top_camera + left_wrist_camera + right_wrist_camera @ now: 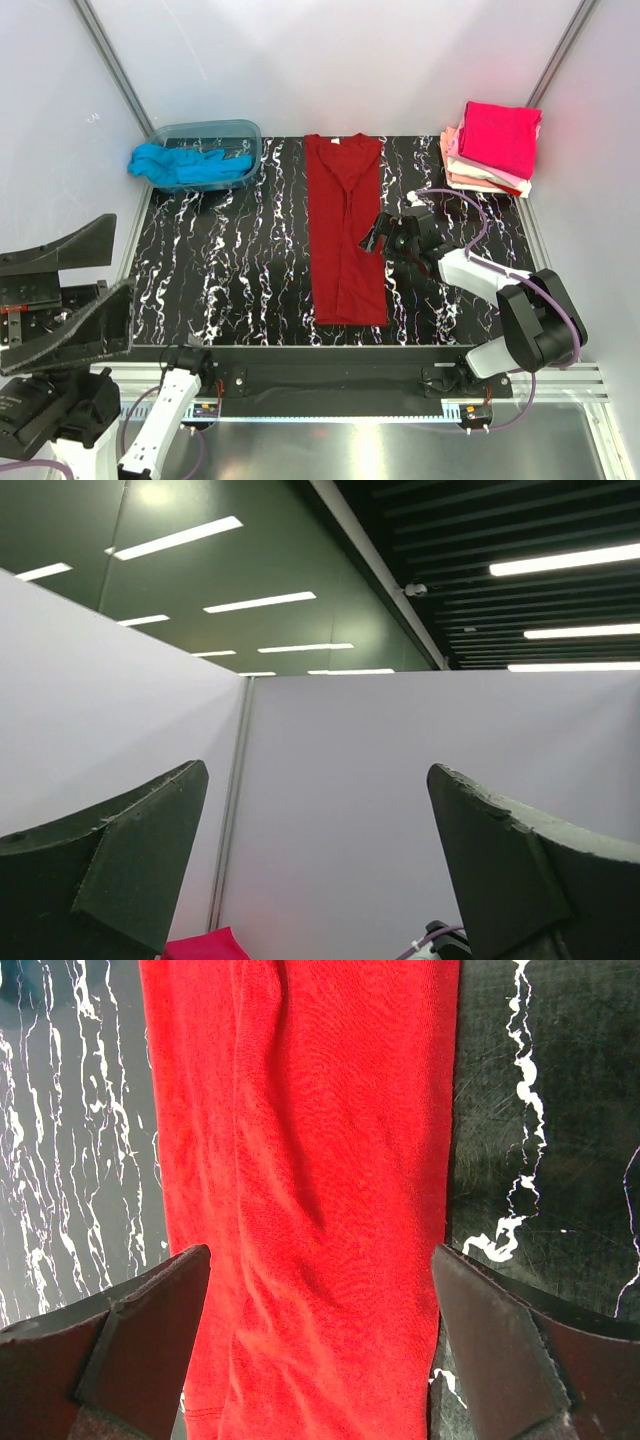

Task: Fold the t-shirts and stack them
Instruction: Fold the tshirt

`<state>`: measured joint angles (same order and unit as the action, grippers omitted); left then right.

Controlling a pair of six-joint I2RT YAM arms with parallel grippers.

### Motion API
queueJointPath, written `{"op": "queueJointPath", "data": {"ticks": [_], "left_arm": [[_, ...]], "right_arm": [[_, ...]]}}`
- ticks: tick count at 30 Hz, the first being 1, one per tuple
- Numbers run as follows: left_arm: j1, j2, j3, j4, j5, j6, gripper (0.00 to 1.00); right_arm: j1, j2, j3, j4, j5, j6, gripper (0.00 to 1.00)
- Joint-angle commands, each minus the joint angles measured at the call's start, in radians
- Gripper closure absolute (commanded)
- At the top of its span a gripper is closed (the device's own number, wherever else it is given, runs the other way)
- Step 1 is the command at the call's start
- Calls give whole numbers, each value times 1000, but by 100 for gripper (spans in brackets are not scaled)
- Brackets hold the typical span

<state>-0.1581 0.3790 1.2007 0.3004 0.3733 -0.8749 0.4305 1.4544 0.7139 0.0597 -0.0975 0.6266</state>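
Note:
A dark red t-shirt (345,230) lies folded lengthwise into a long strip down the middle of the black marbled table (230,270). My right gripper (378,230) hovers at the strip's right edge. In the right wrist view this gripper (322,1260) is open, its jaws straddling the red cloth (310,1160) without holding it. A turquoise t-shirt (185,165) spills out of the tub (240,130). Folded t-shirts (497,140), magenta on top, are stacked at the back right. My left gripper (122,252) is raised at the far left, open and empty (318,780).
The translucent tub stands at the table's back left corner. White walls (400,760) enclose the table on three sides. A purple cable (470,215) loops over the right arm. A corner of the magenta cloth (205,947) shows low in the left wrist view.

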Motion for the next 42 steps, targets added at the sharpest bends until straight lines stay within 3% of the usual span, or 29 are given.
{"op": "queueJointPath", "data": {"ticks": [1, 4, 8, 12, 14, 17, 19, 23, 27, 34, 42], "left_arm": [[2, -22, 37, -136, -155, 39, 1], [2, 73, 200, -481, -147, 103, 1], [2, 286, 304, -738, -13, 102, 1], [2, 456, 180, -975, -49, 108, 1], [0, 500, 37, -1029, -63, 135, 1], [-56, 541, -151, -1009, -135, 166, 11], [-154, 566, -241, -994, -219, 154, 13], [-319, 649, -326, -927, -274, 91, 16], [-455, 785, -357, -874, -309, 39, 22], [-570, 920, -400, -784, -330, -2, 27], [-623, 1018, -434, -664, -324, -39, 32]], "right_arm": [[5, -29, 10, 46, 2, 2, 0], [7, -42, -2, 54, 7, 4, 0], [5, -61, -19, 66, 8, 4, 0], [4, -84, -33, 63, 16, 7, 1], [7, -121, -30, 34, 21, 7, 0], [23, -210, -36, -88, 74, 45, 2], [42, -265, -24, -217, 123, 73, 4], [148, -287, 31, -429, 211, 133, 5], [252, -204, 100, -639, 259, 211, 7], [287, -149, 22, -637, 202, 289, 23], [313, -62, 79, -679, 202, 260, 39]]}}
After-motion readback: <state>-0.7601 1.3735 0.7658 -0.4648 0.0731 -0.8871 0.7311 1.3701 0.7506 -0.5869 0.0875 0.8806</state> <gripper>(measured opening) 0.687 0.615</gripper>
